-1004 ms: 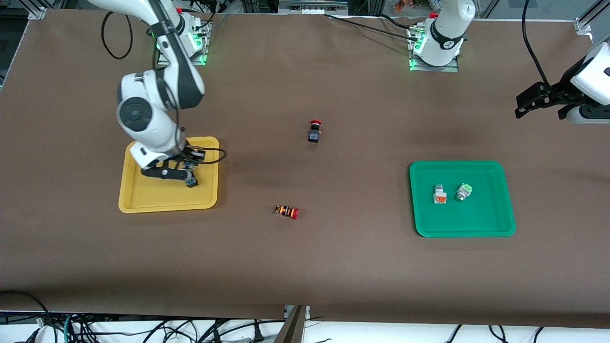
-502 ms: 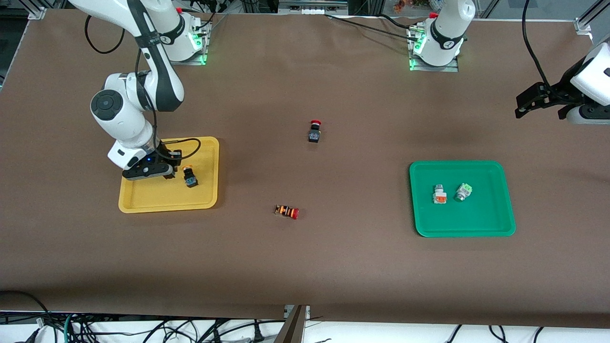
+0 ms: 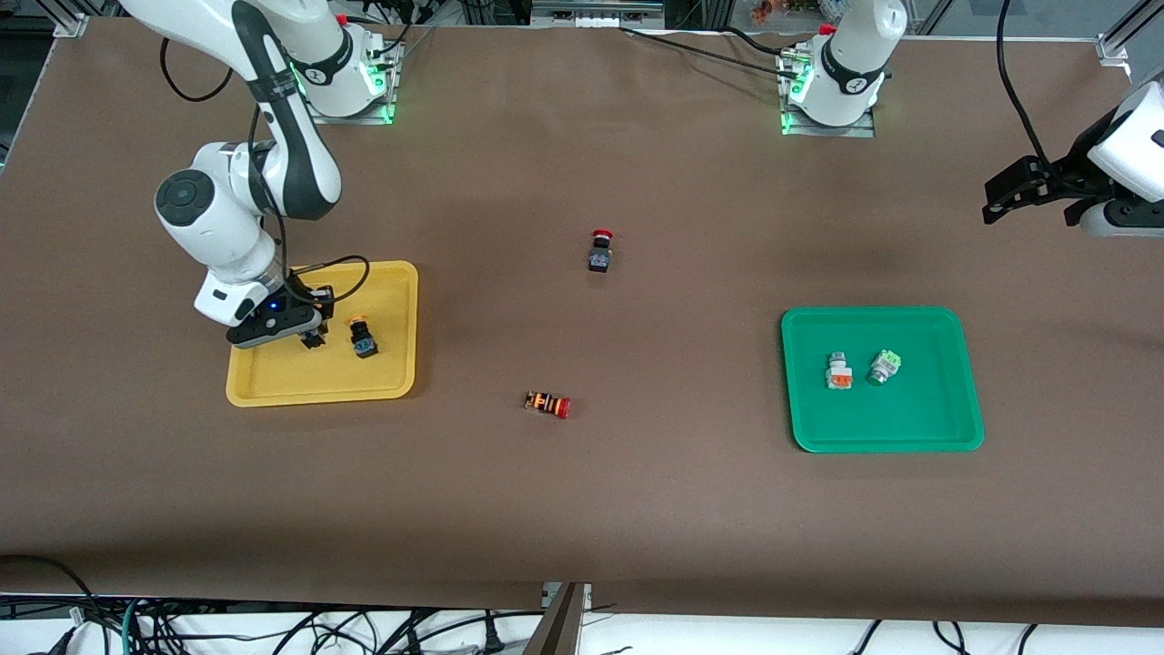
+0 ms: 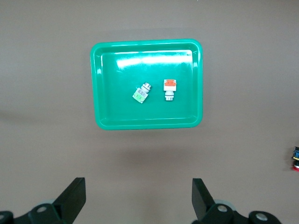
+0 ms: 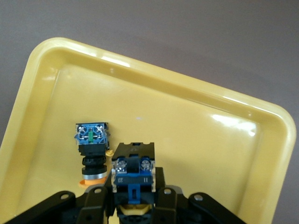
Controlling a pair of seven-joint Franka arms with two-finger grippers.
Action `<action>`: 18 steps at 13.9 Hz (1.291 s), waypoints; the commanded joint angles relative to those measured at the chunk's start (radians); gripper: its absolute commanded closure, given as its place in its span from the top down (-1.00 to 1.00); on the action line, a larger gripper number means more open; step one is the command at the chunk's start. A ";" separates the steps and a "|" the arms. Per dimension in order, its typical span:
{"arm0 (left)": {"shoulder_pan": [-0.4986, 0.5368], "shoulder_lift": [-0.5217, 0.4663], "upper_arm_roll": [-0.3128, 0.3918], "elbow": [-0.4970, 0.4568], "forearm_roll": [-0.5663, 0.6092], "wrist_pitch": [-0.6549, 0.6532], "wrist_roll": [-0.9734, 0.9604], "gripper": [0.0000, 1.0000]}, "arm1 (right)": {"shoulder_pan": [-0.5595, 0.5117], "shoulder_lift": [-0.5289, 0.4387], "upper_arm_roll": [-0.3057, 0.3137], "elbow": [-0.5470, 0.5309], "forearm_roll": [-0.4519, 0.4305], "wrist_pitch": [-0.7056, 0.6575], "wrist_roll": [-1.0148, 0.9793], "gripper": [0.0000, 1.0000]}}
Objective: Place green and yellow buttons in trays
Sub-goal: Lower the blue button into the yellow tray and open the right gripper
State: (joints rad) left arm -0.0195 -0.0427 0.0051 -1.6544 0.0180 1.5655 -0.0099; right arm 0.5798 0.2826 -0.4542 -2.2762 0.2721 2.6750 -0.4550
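The right end effector [image 3: 307, 333] is hovering low over the shallow yellow plastic tray [image 3: 273, 387] with rounded corners, its black fingers pinching a small push-button switch with a black-and-blue body and yellow cap [image 5: 134, 179]. The right arm is bending down from its base with the wrist tilted toward the tray. Just beside the end effector, a second yellow-capped, black-blue switch [image 3: 363, 338] is lying on its side on the glossy tray floor.

The left end effector [image 3: 998, 204] is waiting in the air at the left arm's end of the brown counter [image 3: 582, 509], fingers [image 4: 72, 200] spread wide. The shallow green plastic tray [image 3: 964, 428] is holding two white-silver switches apart from each other, one with an orange block [image 3: 837, 372], one with a green block [image 3: 883, 366].

Between the trays, a red-capped black button [image 3: 600, 252] is lying on the matte counter; a red-capped orange-striped button [image 3: 547, 404] is lying nearer the front camera.
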 commanded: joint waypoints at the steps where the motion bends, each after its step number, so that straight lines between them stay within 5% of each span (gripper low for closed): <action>1: -0.007 0.017 0.006 0.035 0.017 -0.031 0.010 1.00 | -0.005 0.035 0.002 -0.014 0.242 0.026 -0.240 -1.00; 4: -0.007 0.017 0.006 0.035 0.017 -0.039 0.010 1.00 | 0.000 0.073 0.006 -0.013 0.429 0.055 -0.421 -1.00; 9: -0.008 0.017 0.004 0.036 0.017 -0.039 0.010 1.00 | 0.005 0.113 0.006 -0.013 0.431 0.120 -0.436 -0.92; 10: -0.008 0.017 0.003 0.036 0.016 -0.041 0.010 1.00 | 0.005 0.125 0.006 -0.013 0.431 0.124 -0.435 -0.77; 13: -0.008 0.017 0.003 0.036 0.016 -0.041 0.010 1.00 | 0.003 0.127 0.006 -0.013 0.431 0.124 -0.426 0.40; 14: -0.008 0.017 0.003 0.036 0.014 -0.039 0.010 1.00 | 0.003 0.128 0.006 -0.013 0.432 0.123 -0.422 0.60; 16: -0.008 0.017 0.003 0.036 0.016 -0.041 0.010 1.00 | 0.003 0.125 0.006 -0.011 0.432 0.123 -0.416 0.86; 18: -0.008 0.017 0.001 0.036 0.016 -0.041 0.010 1.00 | 0.003 0.110 0.002 -0.003 0.432 0.115 -0.416 0.86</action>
State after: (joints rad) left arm -0.0196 -0.0426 0.0046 -1.6531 0.0180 1.5510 -0.0099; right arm 0.5788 0.4163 -0.4505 -2.2754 0.6647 2.7826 -0.8478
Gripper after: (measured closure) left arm 0.000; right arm 0.132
